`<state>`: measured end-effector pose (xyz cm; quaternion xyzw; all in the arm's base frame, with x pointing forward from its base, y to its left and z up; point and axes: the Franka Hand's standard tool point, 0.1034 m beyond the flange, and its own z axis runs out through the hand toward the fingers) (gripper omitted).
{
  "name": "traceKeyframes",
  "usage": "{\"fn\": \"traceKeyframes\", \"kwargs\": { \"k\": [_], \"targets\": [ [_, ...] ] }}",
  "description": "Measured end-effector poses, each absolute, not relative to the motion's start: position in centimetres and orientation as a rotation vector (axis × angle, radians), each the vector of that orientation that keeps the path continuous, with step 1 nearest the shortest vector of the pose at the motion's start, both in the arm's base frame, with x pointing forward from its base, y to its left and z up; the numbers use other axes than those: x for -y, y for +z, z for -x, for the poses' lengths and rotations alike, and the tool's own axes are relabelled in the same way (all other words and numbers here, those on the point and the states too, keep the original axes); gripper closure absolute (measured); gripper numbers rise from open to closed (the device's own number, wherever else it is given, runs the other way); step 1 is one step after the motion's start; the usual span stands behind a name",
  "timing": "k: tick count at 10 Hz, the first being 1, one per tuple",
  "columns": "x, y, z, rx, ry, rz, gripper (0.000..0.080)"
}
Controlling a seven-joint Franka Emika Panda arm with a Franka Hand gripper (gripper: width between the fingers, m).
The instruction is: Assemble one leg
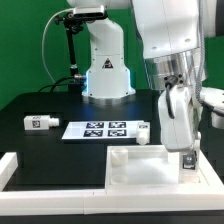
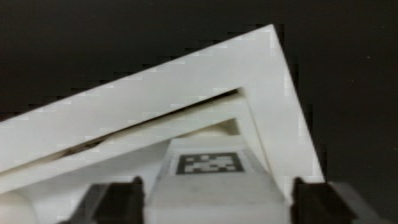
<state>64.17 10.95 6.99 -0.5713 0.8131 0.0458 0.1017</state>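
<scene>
My gripper (image 1: pixel 186 157) hangs fingers down at the exterior view's right, over the near right corner of the large flat white panel (image 1: pixel 135 166). In the wrist view it (image 2: pixel 217 203) is shut on a white leg (image 2: pixel 214 175), whose black-and-white tag faces the camera. The dark fingers (image 2: pixel 119 201) press on both sides of the leg. Beyond the leg lies a raised-rim corner of the panel (image 2: pixel 270 90). In the exterior view the held leg (image 1: pixel 187 163) reaches down to the panel; I cannot tell if it touches.
A loose leg (image 1: pixel 40 122) lies on the black table at the exterior view's left. Another (image 1: pixel 144 129) lies beside the marker board (image 1: pixel 100 129). A white rail (image 1: pixel 45 172) runs along the front. The robot base (image 1: pixel 105 70) stands behind.
</scene>
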Motion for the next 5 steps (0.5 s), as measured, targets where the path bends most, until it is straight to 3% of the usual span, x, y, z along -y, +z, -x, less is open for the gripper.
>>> {"fn": "traceKeyframes", "kwargs": {
  "k": [1, 2, 3, 4, 5],
  "targets": [
    [-11.1, 7.1, -64.2, -2.398, 0.134, 1.688, 0.0228],
    [-11.5, 7.9, -64.5, -2.382, 0.126, 1.689, 0.0228],
    [-11.9, 9.3, -64.9, -2.355, 0.117, 1.694, 0.0165],
    [-12.0, 10.1, -65.2, -2.335, 0.109, 1.703, 0.0152],
    [-12.0, 9.9, -65.1, -2.336, 0.108, 1.704, 0.0152]
  ]
}}
